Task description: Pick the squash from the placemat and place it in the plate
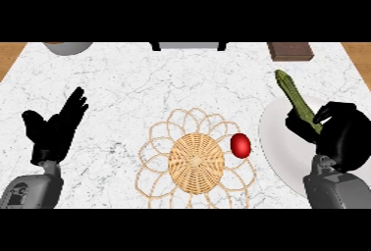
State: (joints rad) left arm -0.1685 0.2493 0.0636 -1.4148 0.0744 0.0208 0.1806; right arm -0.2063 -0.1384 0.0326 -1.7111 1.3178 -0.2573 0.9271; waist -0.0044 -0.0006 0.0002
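Your right hand point(340, 135) has its fingers curled round the squash's point(293, 93) lower end, above the plate point(279, 147). It looks long, stiff and light; a mid-length grip would balance better. Your left hand point(54, 127) rests open.

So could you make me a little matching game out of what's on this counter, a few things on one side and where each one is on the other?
Things:
1. squash
2. red object
3. left hand
4. brown block

Places or states:
A. open, fingers up, at the left of the counter
B. at the far right edge of the counter
C. held in the right hand over the white plate
D. on the right edge of the woven placemat

Pairs: 1-C, 2-D, 3-A, 4-B
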